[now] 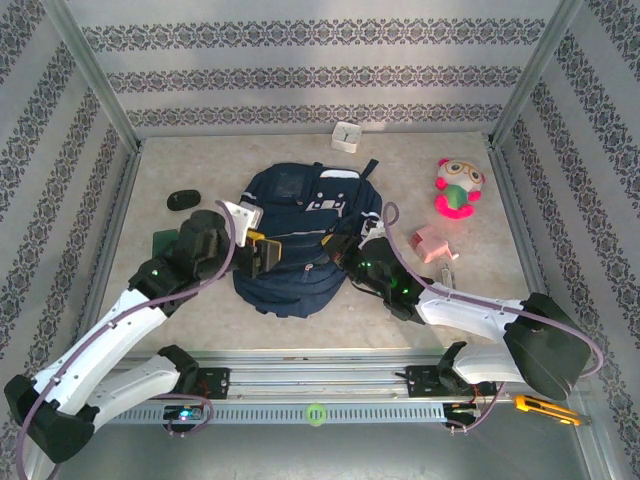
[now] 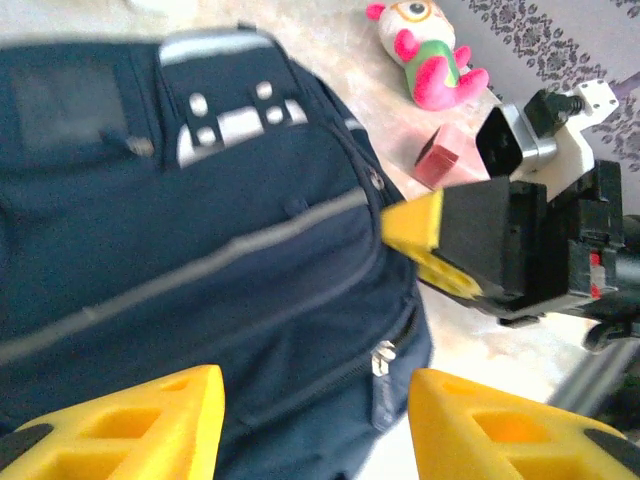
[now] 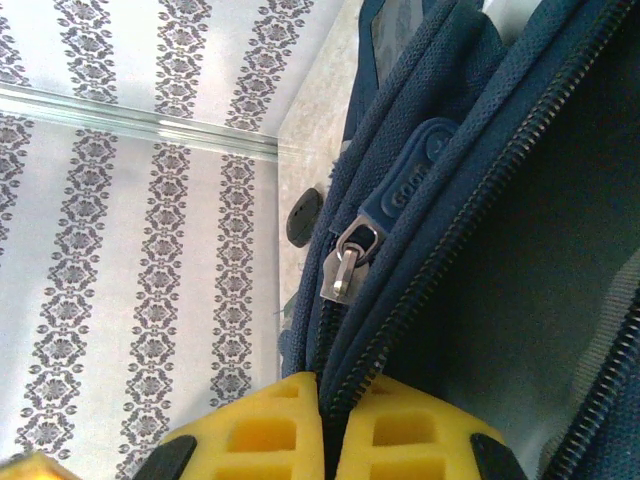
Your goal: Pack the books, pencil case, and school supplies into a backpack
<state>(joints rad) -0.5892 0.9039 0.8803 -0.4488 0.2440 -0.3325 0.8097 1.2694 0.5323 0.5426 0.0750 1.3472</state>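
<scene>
Top view: backpack [image 1: 290, 230] flat mid-table [image 1: 200, 305]; pencil case [image 1: 435, 243] out on table to its right, green book [image 1: 163, 242] to its left, so nothing looks packed yet. Left end effector [image 1: 262, 252] over backpack's left side, right end effector [image 1: 347, 248] at its right edge

Left wrist: fingers [image 2: 120, 425] apart, empty, hovering above front pocket

Right wrist: pads [image 3: 260, 440] pressed together on backpack's zip edge, zip pull [image 3: 345, 275] just beyond

Step, by my read: opening backpack. Next move: left takes pull and runs zip while right anchors fabric
</scene>
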